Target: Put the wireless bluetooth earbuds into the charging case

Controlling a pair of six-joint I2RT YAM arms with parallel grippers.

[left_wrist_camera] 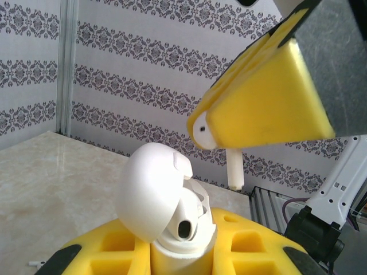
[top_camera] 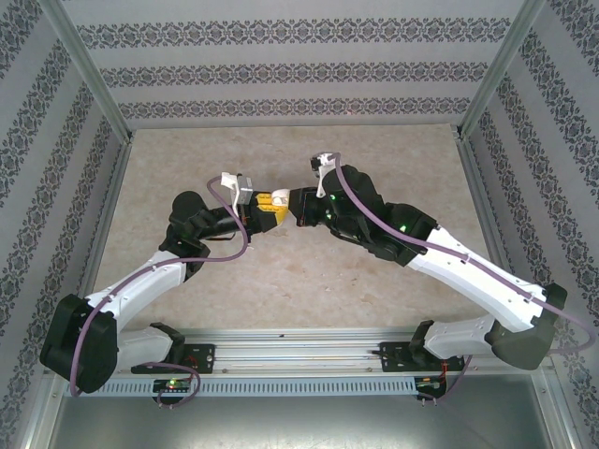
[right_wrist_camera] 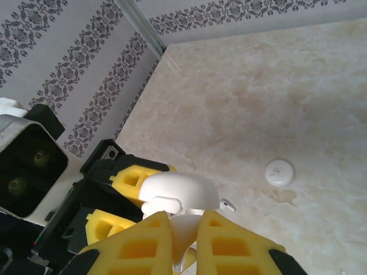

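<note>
The charging case [left_wrist_camera: 184, 232] is clamped upright by the left gripper [left_wrist_camera: 183, 255], which is closed onto the lower body of the case from both sides. The case appears to be held up off the table [right_wrist_camera: 298, 103]. The lid [left_wrist_camera: 150, 192] is swung open and tilted back, so a dark socket is exposed inside the case.

Just above the case, on the side away from the lid, one earbud [left_wrist_camera: 234, 167] is pinched by its rounded head in the right gripper [right_wrist_camera: 184, 224]. The jaws are almost fully closed on it. The stem is pointed down toward the case but is not touching it.

A flat white disc [right_wrist_camera: 279, 172] is seen on the table, well apart from the case. A tiny white piece [right_wrist_camera: 228, 204] lies nearer the case; what it is cannot be told.

The earbud is judged very light, rigid and glossy, so it could easily be twisted or squeezed out of the grip. A hold on the head is judged right, since the stem is left free to enter the socket. The case is judged equally hard and slick, with a hinged lid that could be knocked shut. It is best held low on the body, clear of the hinge.
</note>
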